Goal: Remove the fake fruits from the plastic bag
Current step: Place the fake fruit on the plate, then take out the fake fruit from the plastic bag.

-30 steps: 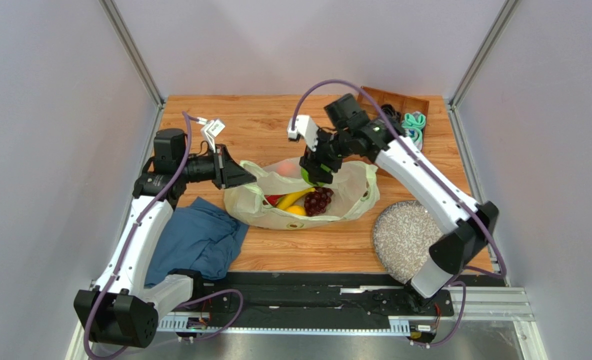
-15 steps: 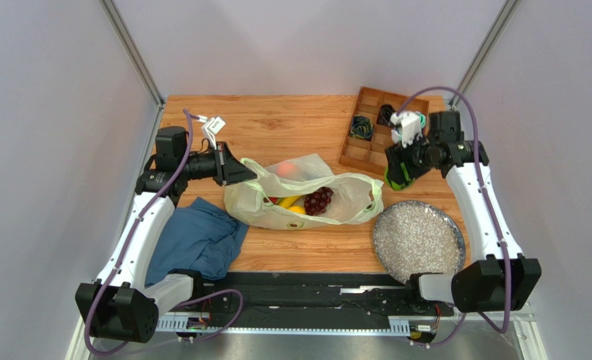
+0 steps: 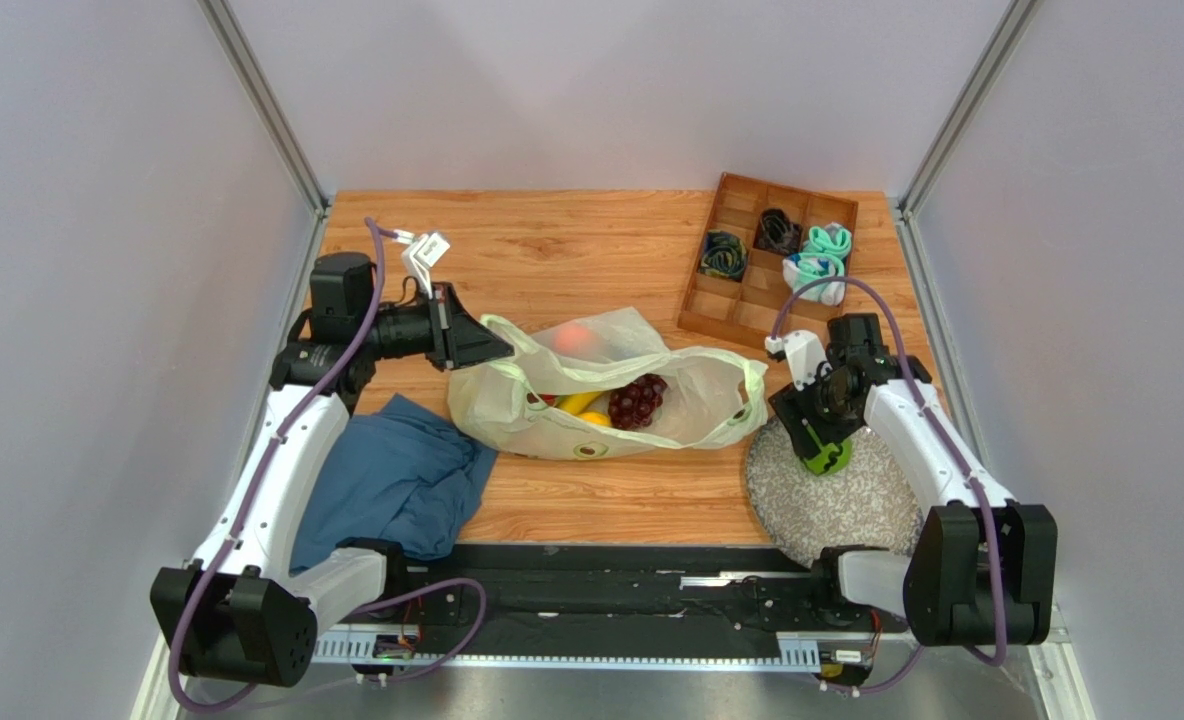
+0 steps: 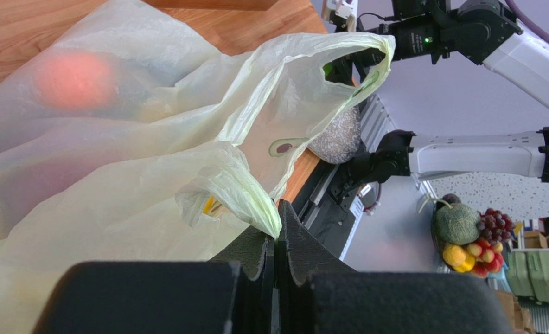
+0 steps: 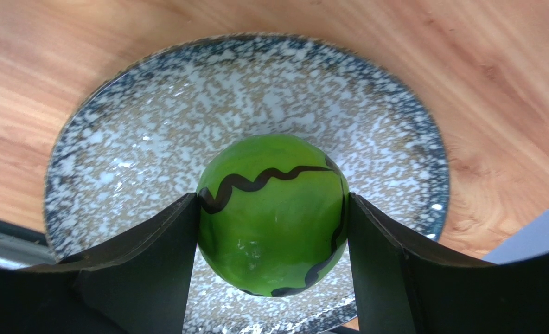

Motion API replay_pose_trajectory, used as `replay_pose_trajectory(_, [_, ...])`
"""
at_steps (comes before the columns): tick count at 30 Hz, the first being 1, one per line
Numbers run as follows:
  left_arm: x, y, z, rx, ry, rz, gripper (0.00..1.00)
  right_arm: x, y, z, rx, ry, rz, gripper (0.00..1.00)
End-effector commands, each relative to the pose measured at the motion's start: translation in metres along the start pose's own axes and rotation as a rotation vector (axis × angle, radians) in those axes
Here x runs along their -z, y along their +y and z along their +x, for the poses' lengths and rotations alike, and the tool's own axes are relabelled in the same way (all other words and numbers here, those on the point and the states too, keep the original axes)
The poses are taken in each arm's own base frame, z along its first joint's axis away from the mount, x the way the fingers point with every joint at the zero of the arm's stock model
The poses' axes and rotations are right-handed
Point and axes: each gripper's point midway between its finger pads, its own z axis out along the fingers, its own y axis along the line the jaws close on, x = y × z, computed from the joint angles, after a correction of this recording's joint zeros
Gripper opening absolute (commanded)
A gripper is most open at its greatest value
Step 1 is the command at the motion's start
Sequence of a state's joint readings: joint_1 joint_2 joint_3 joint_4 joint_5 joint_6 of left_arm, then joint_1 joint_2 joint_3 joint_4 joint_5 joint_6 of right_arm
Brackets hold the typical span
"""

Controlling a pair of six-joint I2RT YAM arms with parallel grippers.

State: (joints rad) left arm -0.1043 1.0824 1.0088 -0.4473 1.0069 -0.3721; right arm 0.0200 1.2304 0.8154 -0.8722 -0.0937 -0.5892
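The pale yellow-green plastic bag lies open mid-table, with dark purple grapes, a yellow banana and an orange-yellow fruit inside. A pinkish-orange fruit shows through its far wall. My left gripper is shut on the bag's left handle, seen pinched in the left wrist view. My right gripper is shut on a glossy green round fruit with black wavy stripes and holds it just above the speckled plate.
The speckled plate sits at the front right. A wooden compartment tray with rolled socks and dark bands stands at the back right. A blue cloth lies at the front left under the left arm.
My right gripper has carried the green fruit from the bag's mouth out to the right, past the wooden tray, and down over the plate. The left arm has not moved.
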Motion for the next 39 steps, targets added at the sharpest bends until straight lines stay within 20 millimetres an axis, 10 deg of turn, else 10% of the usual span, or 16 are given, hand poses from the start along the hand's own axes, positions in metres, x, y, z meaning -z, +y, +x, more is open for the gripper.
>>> replay_pose_trajectory(1, [0.006, -0.011, -0.007, -0.066, -0.03, 0.0, 0.0, -0.004, -0.024, -0.016, 0.04, -0.062, 0.11, 0.53])
replay_pose_trajectory(7, [0.007, -0.01, 0.002, -0.056, -0.011, 0.002, 0.0, 0.009, -0.019, -0.037, -0.008, -0.106, 0.053, 0.86])
replay_pose_trajectory(16, [0.007, -0.004, 0.019, -0.027, 0.003, 0.0, 0.0, 0.195, 0.066, -0.206, 0.128, -0.761, -0.258, 0.94])
replay_pose_trajectory(20, [0.011, 0.007, 0.026, 0.063, -0.032, -0.05, 0.0, 0.177, 0.126, -0.221, 0.359, -0.727, -0.366, 0.78])
replay_pose_trajectory(26, [0.033, 0.058, 0.049, 0.25, -0.063, -0.337, 0.0, 0.127, 0.216, -0.189, 0.733, -0.558, -0.516, 0.43])
replay_pose_trajectory(33, [0.041, 0.06, 0.067, 0.3, -0.071, -0.337, 0.0, 0.047, 0.248, -0.212, 0.673, -0.52, -0.368, 0.41])
replay_pose_trajectory(39, [0.041, 0.063, 0.069, 0.274, -0.082, -0.338, 0.0, 0.036, 0.302, -0.151, 0.742, -0.418, -0.575, 0.49])
